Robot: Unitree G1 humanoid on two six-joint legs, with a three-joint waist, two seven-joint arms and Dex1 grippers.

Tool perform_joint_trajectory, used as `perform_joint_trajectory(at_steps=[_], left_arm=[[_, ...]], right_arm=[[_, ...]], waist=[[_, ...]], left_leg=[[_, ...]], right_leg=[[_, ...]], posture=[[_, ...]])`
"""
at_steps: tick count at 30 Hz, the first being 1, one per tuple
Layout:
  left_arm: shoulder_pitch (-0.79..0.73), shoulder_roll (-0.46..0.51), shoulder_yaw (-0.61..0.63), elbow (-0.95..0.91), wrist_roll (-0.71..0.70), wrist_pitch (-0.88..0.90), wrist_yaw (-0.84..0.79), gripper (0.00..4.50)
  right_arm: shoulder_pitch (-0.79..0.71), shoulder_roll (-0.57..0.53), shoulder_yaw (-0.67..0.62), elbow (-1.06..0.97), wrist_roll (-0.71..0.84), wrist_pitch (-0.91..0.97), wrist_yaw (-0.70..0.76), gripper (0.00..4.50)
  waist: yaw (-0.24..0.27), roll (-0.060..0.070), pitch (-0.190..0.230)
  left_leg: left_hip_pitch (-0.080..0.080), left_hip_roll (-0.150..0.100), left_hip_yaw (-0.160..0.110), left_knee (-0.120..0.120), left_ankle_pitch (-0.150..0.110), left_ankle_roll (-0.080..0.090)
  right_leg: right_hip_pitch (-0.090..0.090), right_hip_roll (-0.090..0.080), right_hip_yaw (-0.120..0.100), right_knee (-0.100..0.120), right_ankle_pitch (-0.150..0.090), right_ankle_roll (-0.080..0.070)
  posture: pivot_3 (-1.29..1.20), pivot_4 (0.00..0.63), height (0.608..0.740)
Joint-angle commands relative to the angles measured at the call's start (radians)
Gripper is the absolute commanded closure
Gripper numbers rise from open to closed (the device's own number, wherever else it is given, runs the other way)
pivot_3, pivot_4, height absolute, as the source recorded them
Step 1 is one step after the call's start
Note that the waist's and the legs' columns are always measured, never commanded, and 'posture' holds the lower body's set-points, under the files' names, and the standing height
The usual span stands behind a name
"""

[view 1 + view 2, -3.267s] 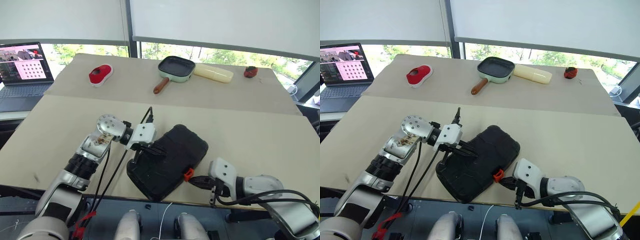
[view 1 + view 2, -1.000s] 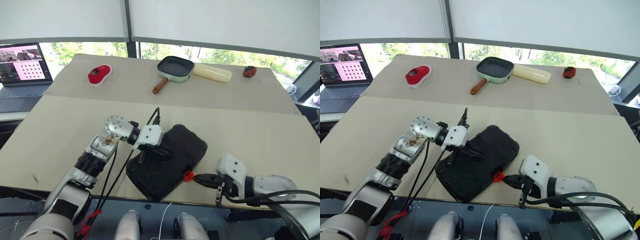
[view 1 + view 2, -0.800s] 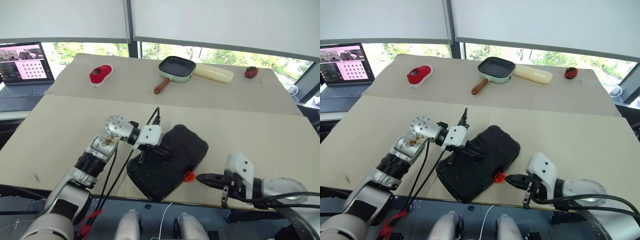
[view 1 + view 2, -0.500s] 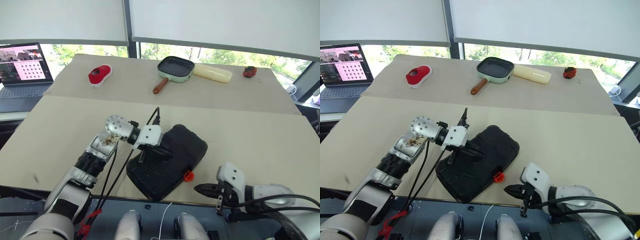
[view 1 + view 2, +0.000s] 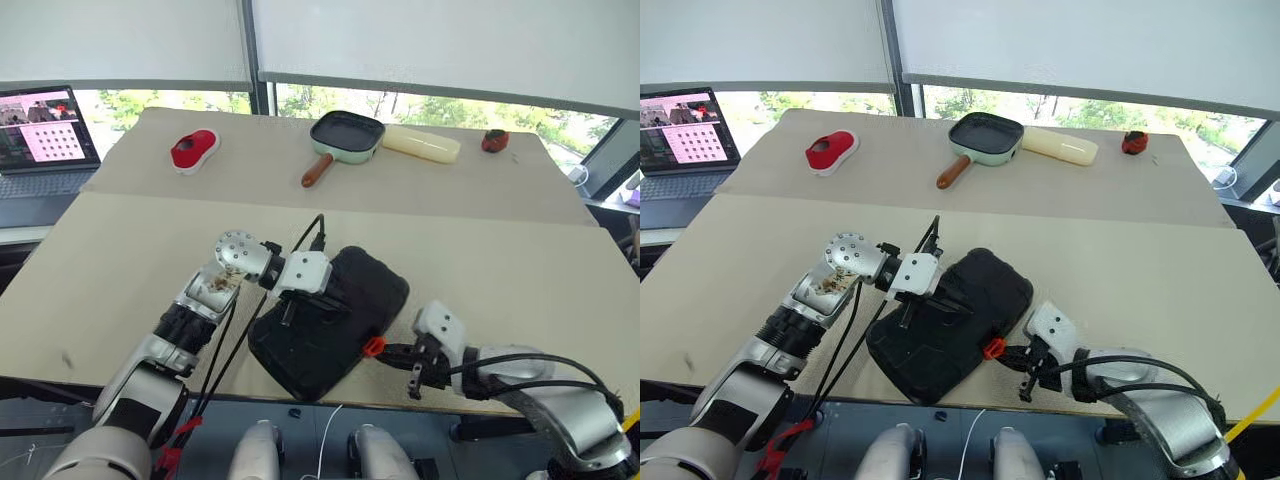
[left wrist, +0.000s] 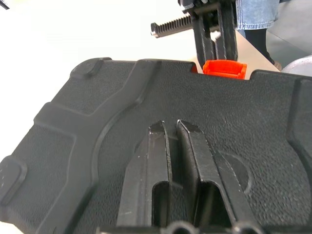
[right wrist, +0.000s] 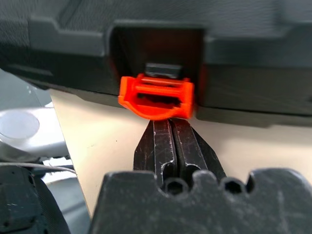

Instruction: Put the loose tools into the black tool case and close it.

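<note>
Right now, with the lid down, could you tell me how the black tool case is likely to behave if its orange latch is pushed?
The black tool case looks like stiff moulded plastic, so it should not flex. It overhangs the table edge slightly, so it might slide or pivot, though the left gripper pressing on its lid should steady it. The orange latch probably snaps over.

Closed case at the worktop's near edge, other things along the far side.

The tool case lies closed on the worktop near its front edge, latch on its right. The left gripper rests on its lid; the right gripper sits at the latch. Far behind stand a pan and, left of it, a laptop.
</note>
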Motion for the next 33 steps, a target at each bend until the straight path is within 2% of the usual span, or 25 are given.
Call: perform_joint_trajectory(at_steps=[1,8,13,14,16,20,22,23,25,27,28,33], left_arm=[[0.037,-0.002,-0.061,0.027,0.063,0.006,-0.007,4.05],[0.044,-0.012,-0.063,0.039,0.071,0.002,-0.001,4.05],[0.058,0.033,-0.017,0.017,0.039,0.058,-0.004,4.05],[0.064,0.051,0.006,0.008,0.019,0.086,-0.008,3.80],[0.079,0.105,0.068,-0.028,-0.036,0.171,-0.015,3.37],[0.130,0.253,0.211,-0.141,-0.174,0.370,-0.036,1.98],[0.176,0.360,0.308,-0.204,-0.263,0.485,-0.059,1.15],[0.203,0.418,0.362,-0.231,-0.310,0.551,-0.072,0.93],[0.262,0.521,0.455,-0.282,-0.388,0.663,-0.095,0.13],[0.330,0.598,0.531,-0.326,-0.435,0.728,-0.099,0.00],[0.359,0.620,0.562,-0.342,-0.453,0.751,-0.093,0.00],[0.502,0.656,0.657,-0.403,-0.467,0.731,-0.074,0.00]], right_arm=[[-0.037,0.012,-0.074,-0.126,0.071,-0.008,-0.011,4.50],[-0.041,0.015,-0.069,-0.109,0.065,-0.009,-0.011,4.50],[0.012,-0.048,-0.121,-0.123,0.055,-0.055,0.043,4.50],[0.024,-0.058,-0.153,-0.126,0.077,-0.052,0.056,4.50],[0.056,-0.094,-0.230,-0.138,0.126,-0.064,0.113,3.91],[0.099,-0.168,-0.379,-0.142,0.220,-0.083,0.230,2.70],[0.113,-0.206,-0.465,-0.124,0.273,-0.071,0.285,1.90],[0.123,-0.228,-0.509,-0.115,0.300,-0.062,0.318,1.71],[0.140,-0.266,-0.586,-0.088,0.351,-0.040,0.373,0.93],[0.144,-0.298,-0.641,-0.049,0.395,-0.011,0.400,0.24],[0.147,-0.314,-0.659,-0.027,0.409,0.004,0.411,0.08],[0.136,-0.347,-0.644,0.040,0.368,-0.041,0.451,0.08]], waist=[[-0.005,0.000,0.000],[-0.012,0.001,-0.001],[-0.011,0.001,-0.001],[-0.011,0.001,-0.001],[-0.016,0.001,-0.001],[-0.026,0.002,0.000],[-0.025,0.002,0.000],[-0.024,0.002,0.002],[-0.019,0.000,0.005],[-0.013,-0.002,0.006],[-0.010,-0.002,0.006],[0.007,-0.001,0.007]], left_leg=[[0.000,0.000,0.000,0.000,0.000,0.000],[0.001,0.000,-0.001,-0.001,0.000,0.000],[0.001,0.000,-0.001,-0.001,0.000,0.000],[0.001,0.000,-0.001,-0.001,0.000,0.000],[0.001,0.000,-0.001,-0.002,0.000,0.000],[0.002,0.001,-0.001,-0.004,0.000,0.000],[0.002,0.002,-0.002,-0.005,0.000,0.000],[0.002,0.002,-0.003,-0.005,0.000,0.000],[0.001,0.001,-0.003,-0.005,0.000,0.000],[0.000,0.001,-0.003,-0.006,0.000,0.000],[0.000,0.001,-0.003,-0.006,0.000,0.000],[0.001,0.000,-0.001,-0.006,0.000,0.000]], right_leg=[[0.000,0.000,0.000,0.000,0.000,0.000],[0.000,0.001,0.000,0.000,-0.001,0.000],[0.000,0.001,0.000,0.000,-0.001,0.000],[0.000,0.001,0.000,0.000,-0.001,0.000],[0.000,0.001,0.000,0.000,-0.001,0.000],[-0.001,0.002,0.001,0.000,-0.002,0.000],[-0.001,0.002,0.001,0.000,-0.002,0.000],[-0.001,0.002,0.001,0.000,-0.003,0.001],[-0.003,0.001,0.000,0.000,-0.003,0.000],[-0.003,0.000,0.000,-0.001,-0.003,0.000],[-0.003,-0.001,-0.001,-0.001,-0.003,0.000],[-0.002,-0.005,-0.001,-0.002,-0.003,-0.001]], posture=[[0.00,0.150,0.740],[0.00,0.150,0.740],[0.00,0.150,0.740],[0.00,0.150,0.740],[0.00,0.150,0.740],[0.00,0.150,0.740],[0.00,0.150,0.740],[0.00,0.150,0.740],[0.00,0.150,0.740],[0.00,0.150,0.740],[0.00,0.150,0.740],[0.00,0.150,0.740]])
